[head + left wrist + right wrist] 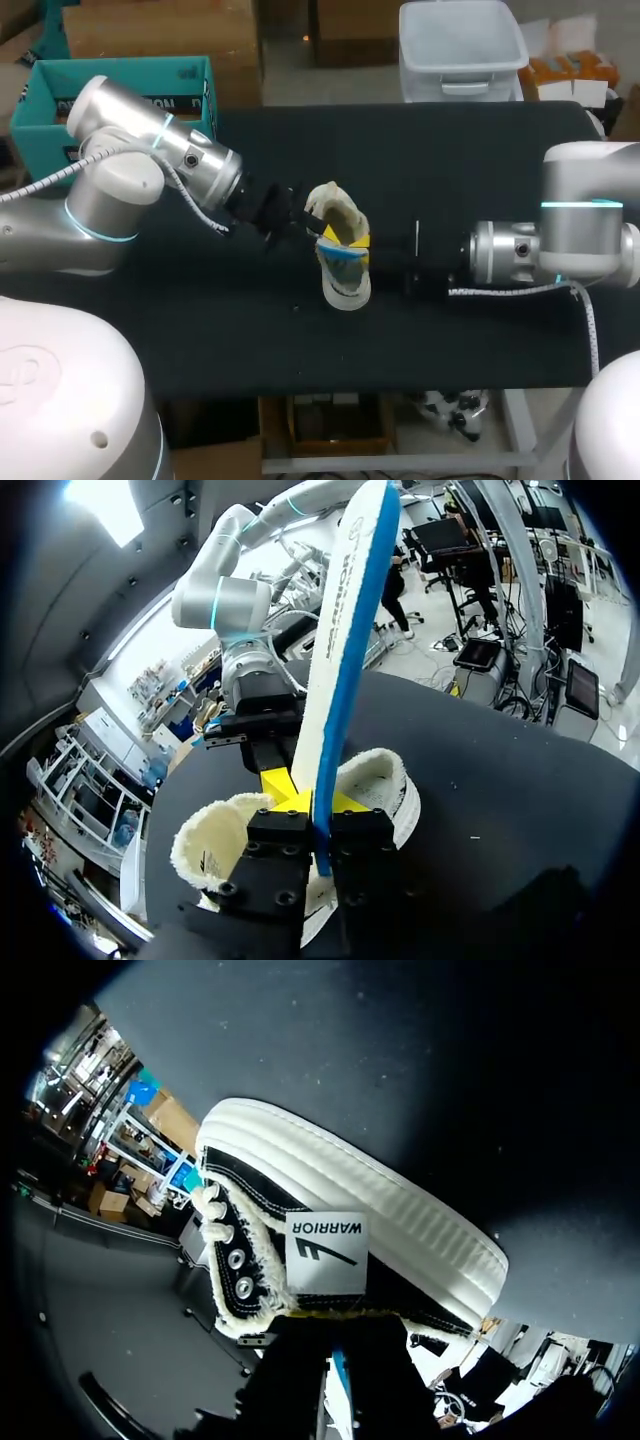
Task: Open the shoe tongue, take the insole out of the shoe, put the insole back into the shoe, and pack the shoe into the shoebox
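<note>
The shoe sits near the middle of the frame on the black tabletop, opening turned up. The left claw is clamped on the blue-edged insole, which stands upright out of the shoe. From the right of the frame, the right claw pinches the shoe's side wall.

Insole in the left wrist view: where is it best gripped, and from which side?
Probably pinch the insole across its flat faces, near the end by the shoe, coming at its blue edge, as the left gripper does: it is a thin sheet standing upright, so only the faces give hold.
</note>
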You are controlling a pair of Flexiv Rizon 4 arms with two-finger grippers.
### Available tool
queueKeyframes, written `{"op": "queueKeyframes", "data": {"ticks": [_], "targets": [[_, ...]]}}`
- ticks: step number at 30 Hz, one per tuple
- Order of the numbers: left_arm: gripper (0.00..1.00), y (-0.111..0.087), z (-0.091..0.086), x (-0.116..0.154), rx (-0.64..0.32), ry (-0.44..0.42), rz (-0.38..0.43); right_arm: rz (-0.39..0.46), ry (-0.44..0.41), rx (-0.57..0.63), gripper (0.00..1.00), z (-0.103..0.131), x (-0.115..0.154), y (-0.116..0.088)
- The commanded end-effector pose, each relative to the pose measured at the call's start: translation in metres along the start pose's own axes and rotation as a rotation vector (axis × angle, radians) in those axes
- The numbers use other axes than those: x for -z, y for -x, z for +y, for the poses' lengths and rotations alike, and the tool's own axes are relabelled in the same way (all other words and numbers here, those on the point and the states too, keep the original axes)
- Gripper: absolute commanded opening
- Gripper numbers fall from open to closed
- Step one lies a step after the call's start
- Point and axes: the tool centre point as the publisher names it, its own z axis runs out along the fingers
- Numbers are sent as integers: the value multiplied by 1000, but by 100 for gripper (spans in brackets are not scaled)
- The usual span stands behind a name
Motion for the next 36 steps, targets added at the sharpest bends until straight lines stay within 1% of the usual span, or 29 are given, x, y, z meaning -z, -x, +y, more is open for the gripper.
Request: {"op": "queueKeyframes", "data": {"ticks": [1, 5, 9, 10, 11, 12, 14, 15, 19, 20, 22, 23, 24, 25, 26, 27, 28, 30, 32, 36], "targets": [[0, 6, 10, -8, -5, -4, 17, -12, 6, -5, 3, -3, -5, -2], [0, 7, 15, -10, -8, 1, 27, -12, 7, -9, 30, -1, -5, -1], [0, 7, 19, -11, -10, 4, 33, -10, 3, -14, 43, 2, -6, 0], [0, 7, 19, -11, -10, 6, 34, -11, 2, -17, 48, 2, -6, 0], [0, 7, 20, -11, -10, 7, 36, -11, 3, -19, 67, 2, -6, 0], [0, 7, 20, -11, -11, 8, 37, -13, 9, -23, 72, 2, -6, -1], [0, 7, 21, -11, -14, 12, 41, -14, 14, -24, 75, -1, -6, 0], [0, 7, 22, -11, -15, 14, 41, -15, 22, -27, 77, -3, -5, 0], [0, 7, 23, -9, -23, 23, 41, -9, 46, -36, 79, -10, 0, 5], [0, 6, 23, -8, -24, 22, 41, -4, 52, -34, 78, -12, 0, 6], [0, 5, 22, -6, -29, 18, 40, 5, 62, -24, 73, -17, 2, 8], [0, 5, 21, -5, -31, 17, 39, 7, 62, -21, 65, -19, 3, 9], [0, 5, 20, -4, -32, 16, 38, 9, 66, -18, 46, -21, 3, 9], [0, 4, 19, -4, -34, 15, 37, 14, 70, -12, 40, -23, 4, 9], [0, 4, 19, -4, -36, 15, 36, 14, 70, -12, 31, -24, 4, 9], [0, 4, 18, -4, -36, 14, 35, 16, 73, -16, 27, -25, 4, 10], [0, 4, 18, -4, -37, 14, 34, 17, 75, -17, 27, -26, 4, 11], [0, 4, 17, -4, -38, 15, 33, 18, 74, -24, 30, -27, 4, 12], [0, 4, 17, -4, -38, 15, 33, 19, 75, -26, 37, -29, 4, 13], [0, 4, 15, -5, -39, 14, 35, 27, 90, -13, 46, -37, 4, 13]]}}
